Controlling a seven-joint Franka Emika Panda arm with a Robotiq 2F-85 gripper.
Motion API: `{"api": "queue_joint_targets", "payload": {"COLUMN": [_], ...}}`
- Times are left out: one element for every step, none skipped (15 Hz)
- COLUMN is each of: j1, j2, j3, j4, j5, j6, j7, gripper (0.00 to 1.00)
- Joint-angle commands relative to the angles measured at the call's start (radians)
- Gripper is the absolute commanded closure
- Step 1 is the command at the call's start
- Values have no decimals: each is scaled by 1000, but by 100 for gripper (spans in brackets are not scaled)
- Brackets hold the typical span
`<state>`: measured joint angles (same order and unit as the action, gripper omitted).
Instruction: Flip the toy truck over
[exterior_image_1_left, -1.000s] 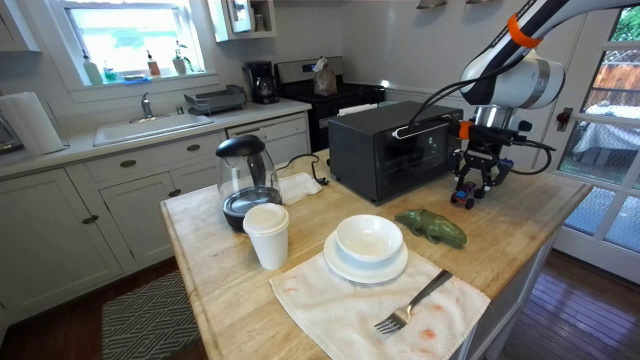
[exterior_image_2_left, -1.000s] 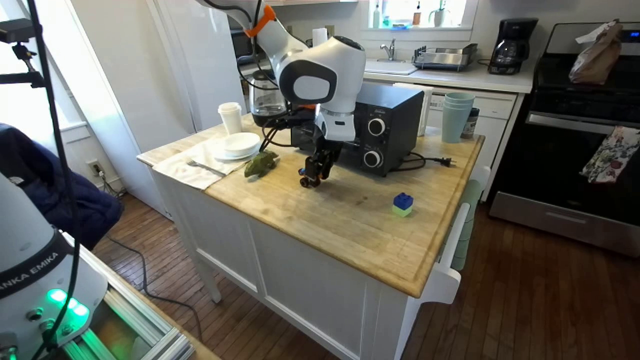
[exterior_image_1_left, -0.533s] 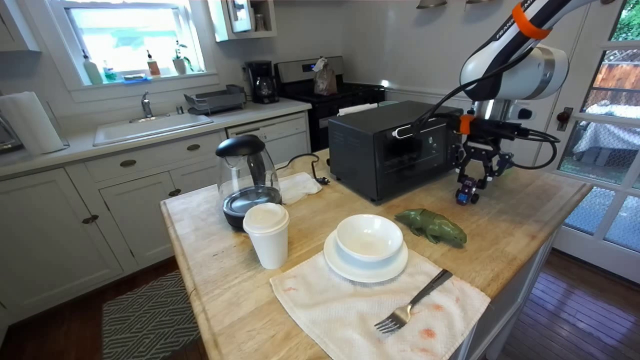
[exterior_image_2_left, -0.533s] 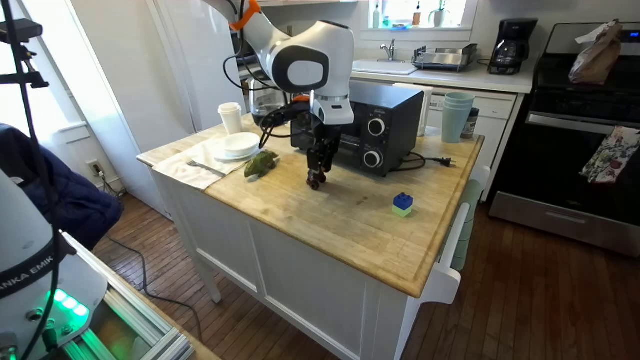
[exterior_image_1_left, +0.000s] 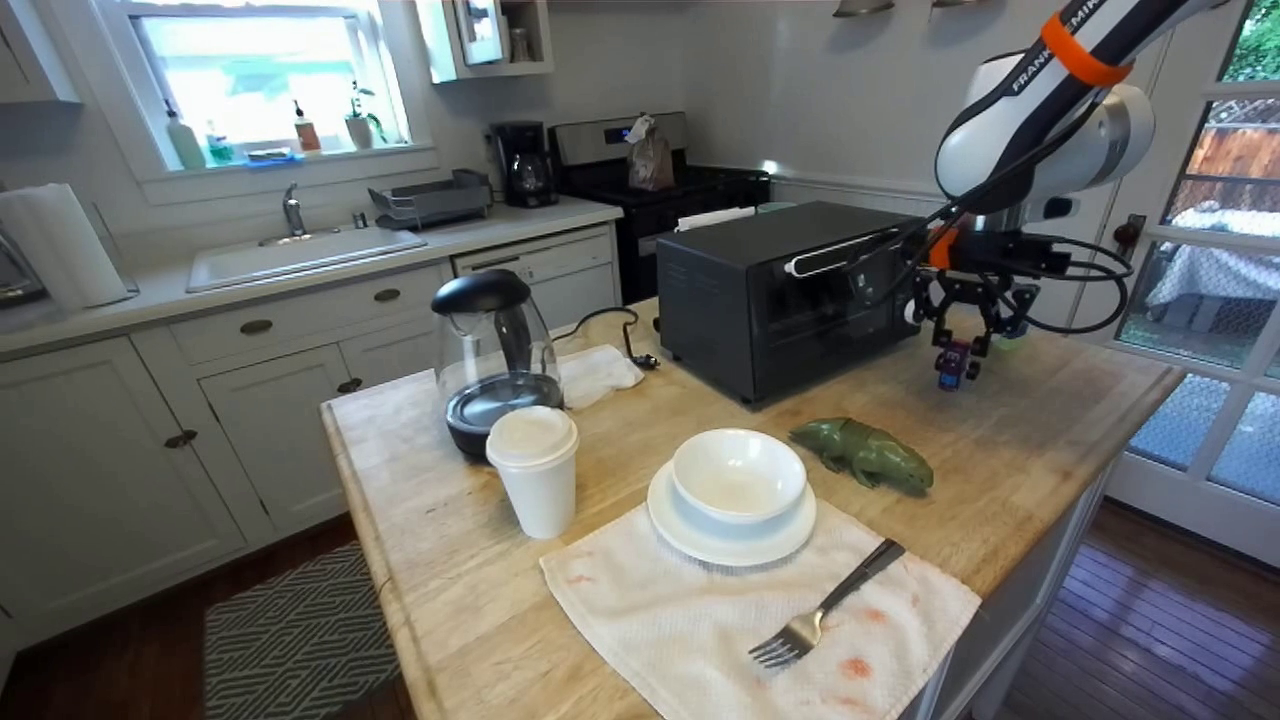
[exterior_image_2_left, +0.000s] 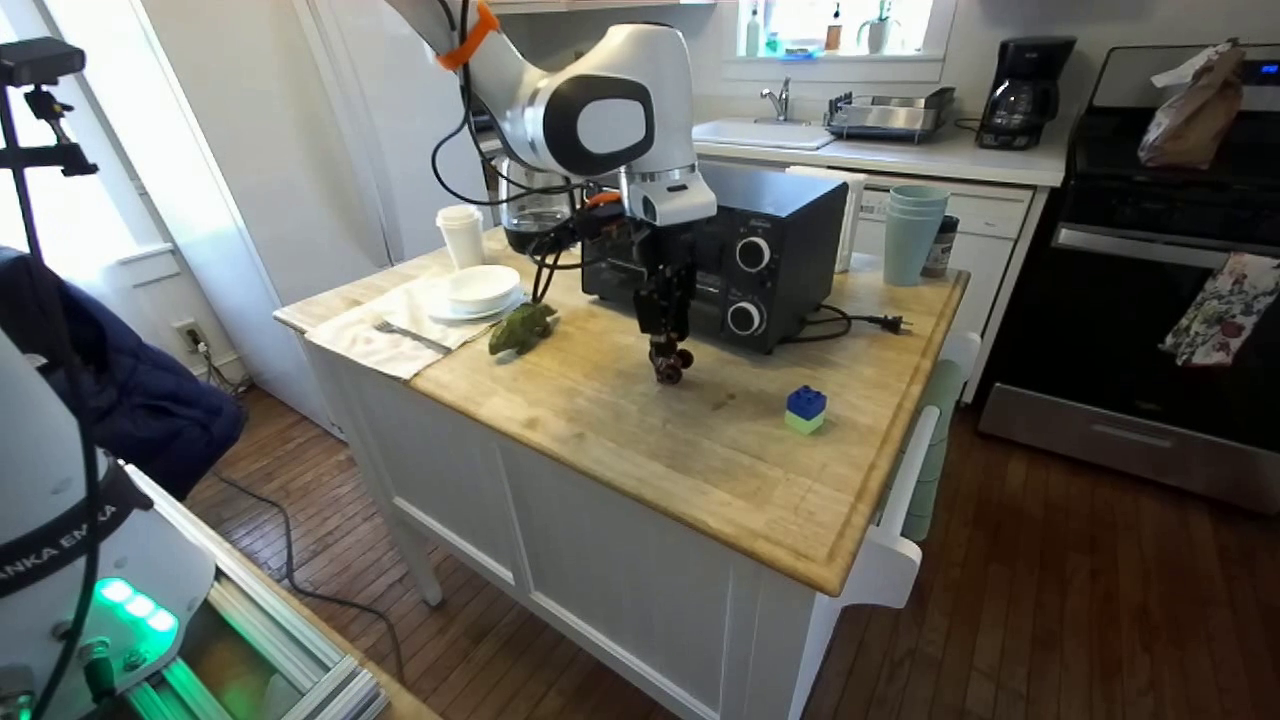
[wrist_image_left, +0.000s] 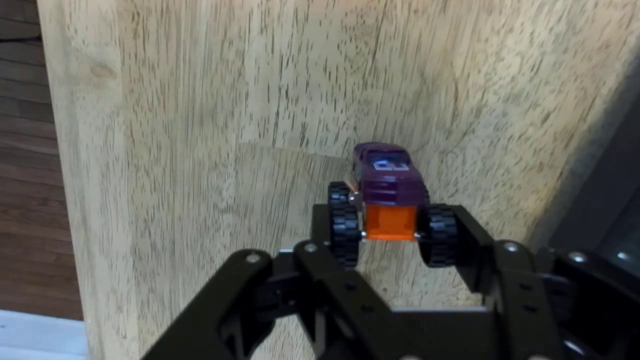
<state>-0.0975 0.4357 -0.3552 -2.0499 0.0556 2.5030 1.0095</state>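
Note:
The toy truck (wrist_image_left: 391, 182) is small, with a purple body, an orange bed and black wheels. My gripper (wrist_image_left: 390, 227) is shut on it in the wrist view, with a finger against the outer side of each wheel of the near pair. The truck's cab points away from the gripper. In both exterior views the truck (exterior_image_1_left: 953, 366) (exterior_image_2_left: 668, 365) hangs below the fingertips in a steep tilt. It seems a little above the wooden table; the exact gap is hard to tell. Its underside is hidden in the wrist view.
A black toaster oven (exterior_image_1_left: 720, 300) stands close beside the gripper. A green animal-shaped item (exterior_image_1_left: 865, 457), a bowl (exterior_image_1_left: 740, 475) on a plate and a fork (exterior_image_1_left: 825, 605) on a cloth lie nearby. A blue and green block (exterior_image_2_left: 805, 408) sits toward a table end.
The gripper has risen and moved right in both exterior views, carrying the truck. The truck, near the table surface with wheels down a second ago, now hangs more steeply.

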Motion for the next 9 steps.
{"api": "queue_joint_targets", "payload": {"j1": [65, 79, 94, 106, 117, 124, 127, 127, 128], "j2": [-18, -13, -13, -11, -12, -12, -14, -16, -17], "j3": [-66, -81, -97, -108, -117, -122, -119, -113, -108], "j4": [-46, -50, -58, -61, -67, -74, -80, -85, -90], "j5": [-149, -189, -228, -261, -291, -312, -323, -328, -332], "j6": [76, 91, 105, 111, 118, 123, 121, 114, 112], "j7": [114, 141, 168, 192, 214, 234, 248, 256, 264], "gripper": [66, 66, 66, 66, 66, 66, 66, 66, 66]}}
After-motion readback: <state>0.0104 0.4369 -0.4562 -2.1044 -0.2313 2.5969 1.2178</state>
